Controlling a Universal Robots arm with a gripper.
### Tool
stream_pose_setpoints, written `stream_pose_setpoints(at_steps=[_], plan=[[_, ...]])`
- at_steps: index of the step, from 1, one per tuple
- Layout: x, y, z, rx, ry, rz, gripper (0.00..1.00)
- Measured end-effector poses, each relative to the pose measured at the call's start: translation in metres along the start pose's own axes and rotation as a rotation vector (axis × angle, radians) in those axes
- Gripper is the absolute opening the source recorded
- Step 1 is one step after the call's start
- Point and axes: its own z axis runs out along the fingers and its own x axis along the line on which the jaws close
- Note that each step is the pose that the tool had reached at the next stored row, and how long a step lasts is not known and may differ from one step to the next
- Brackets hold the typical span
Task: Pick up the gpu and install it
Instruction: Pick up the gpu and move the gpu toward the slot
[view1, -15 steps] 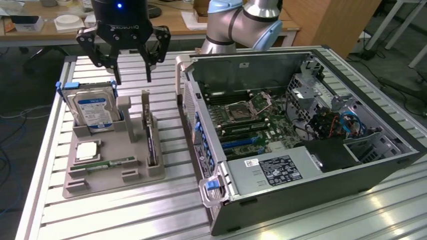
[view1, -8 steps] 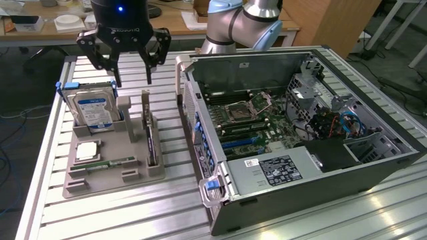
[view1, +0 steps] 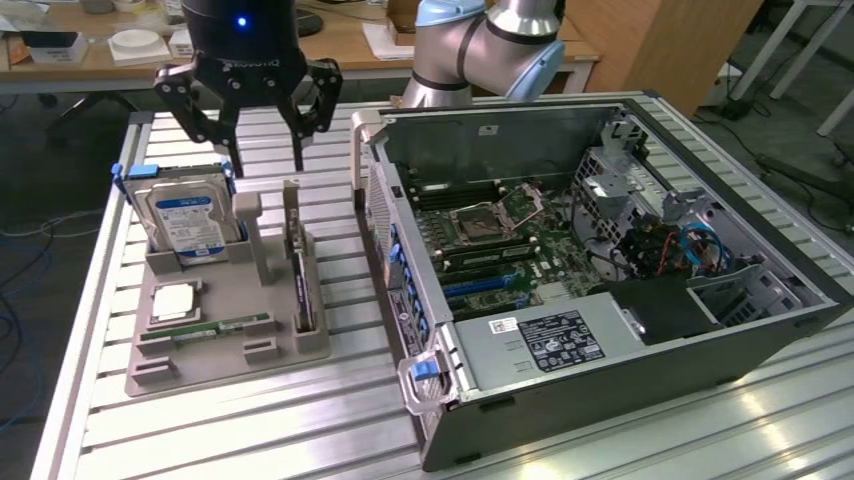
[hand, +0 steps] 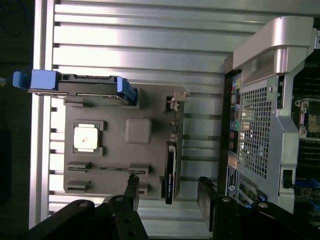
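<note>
Hovering above the upright gpu (view1: 304, 295), the gripper (view1: 263, 165) stands open.

We look at a robotics lab: a robot arm (view1: 478, 45), an opened computer tower (view1: 587, 395) on an aluminium bench (view1: 267, 435), cluttered desks (view1: 344, 45) upper left.

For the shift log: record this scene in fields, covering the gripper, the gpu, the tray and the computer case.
gripper: open, empty, hanging above the tray
gpu: on edge in its tray slot, untouched, in line between the fingers in the wrist view
tray: grey, also holds hard drive, memory stick and processor
computer case: side open, beside the tray, motherboard exposed
task state: gpu not yet picked up
</note>
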Motion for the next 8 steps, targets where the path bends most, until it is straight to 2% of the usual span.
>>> stream_pose_setpoints(at_steps=[8], plan=[[0.0, -0.0004, 0.0023, 0.0, 0.0002, -0.005, 0.59]])
